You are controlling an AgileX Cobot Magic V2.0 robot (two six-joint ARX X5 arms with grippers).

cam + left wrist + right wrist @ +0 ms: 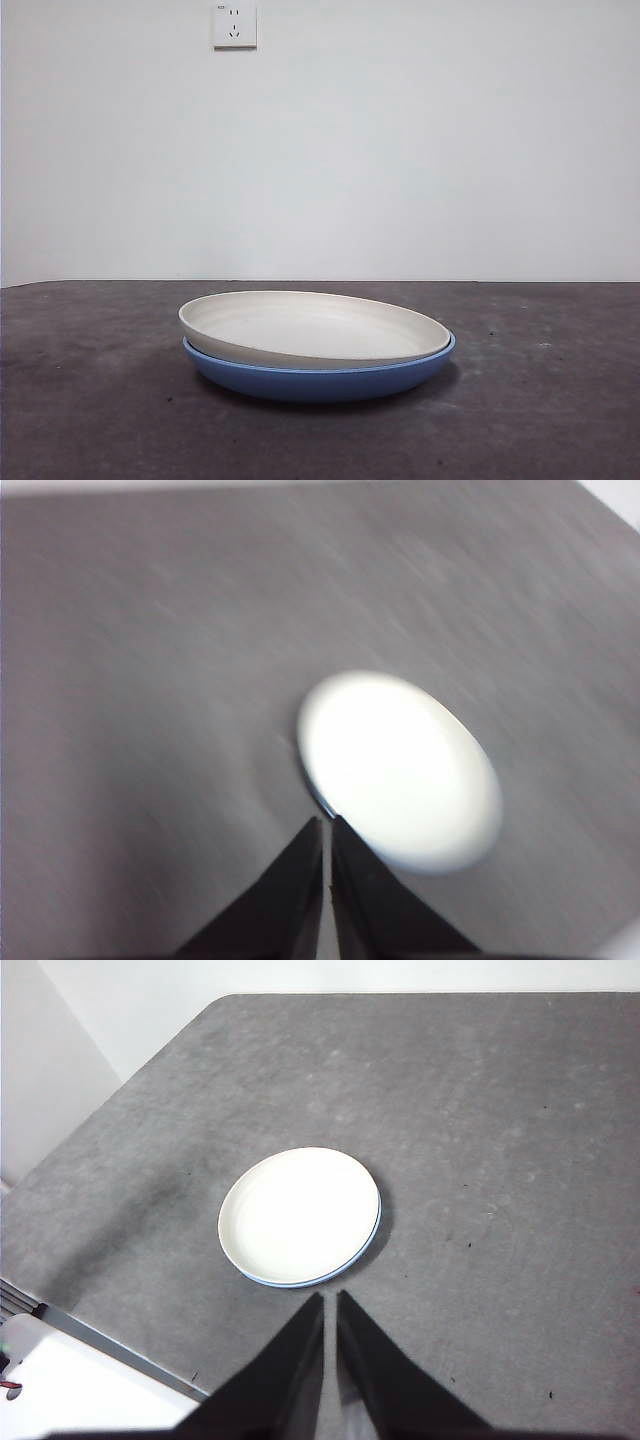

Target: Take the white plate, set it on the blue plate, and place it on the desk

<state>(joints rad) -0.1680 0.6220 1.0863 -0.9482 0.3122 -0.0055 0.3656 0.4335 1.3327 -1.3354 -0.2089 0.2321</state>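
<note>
Now, your scene:
White plate (pixel 315 326): tilted inside the blue plate (pixel 320 380), on the desk (pixel 90 400).
Writing: none readable.
Left gripper (pixel 327 825): closed, empty, above the plates.
Right gripper (pixel 331 1300): closed, empty.

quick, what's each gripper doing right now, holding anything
Left gripper: shut, empty, above the desk near the white plate.
Right gripper: shut, empty, above the desk.

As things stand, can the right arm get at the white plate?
Probably yes. The white plate sits tilted on the blue plate, nothing over or beside it. The right end effector, jaws together, hangs above the desk near its rim.
</note>
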